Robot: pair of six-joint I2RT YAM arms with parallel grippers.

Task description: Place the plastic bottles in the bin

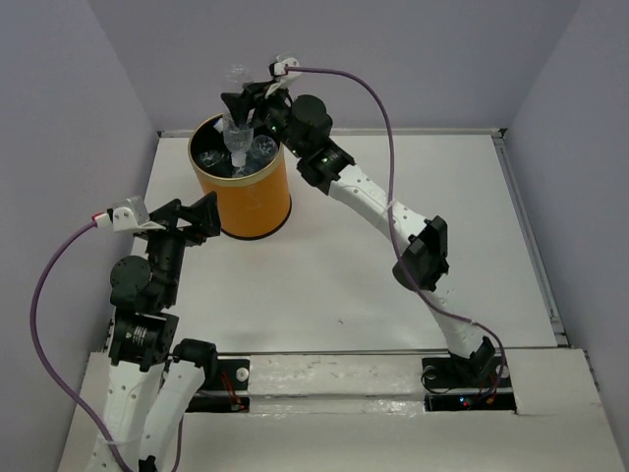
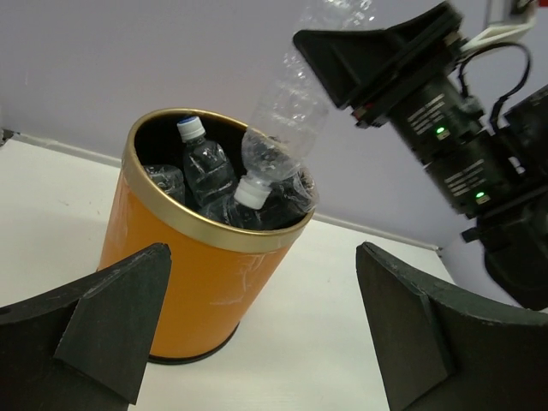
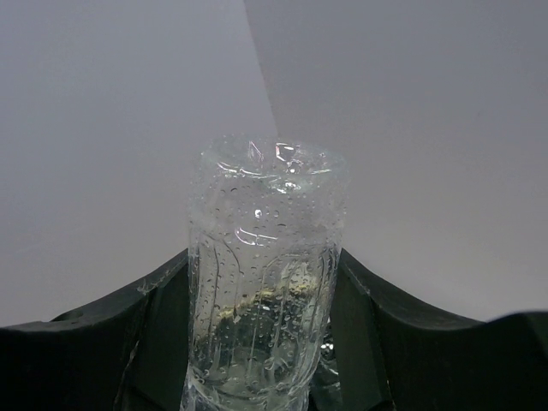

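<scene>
Right gripper clamped on a clear bottle, held upside down with its cap inside the mouth of the bin, among other bottles lying there. Left gripper spread wide, empty, just beside the bin's near-left wall. Bin upright on the desk.

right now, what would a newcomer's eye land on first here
The right gripper holds a clear bottle upside down, cap pointing into the mouth of the orange bin, which stands at the far left of the table. Several more bottles already lie inside the bin. The left gripper waits open beside the bin's near side.
</scene>
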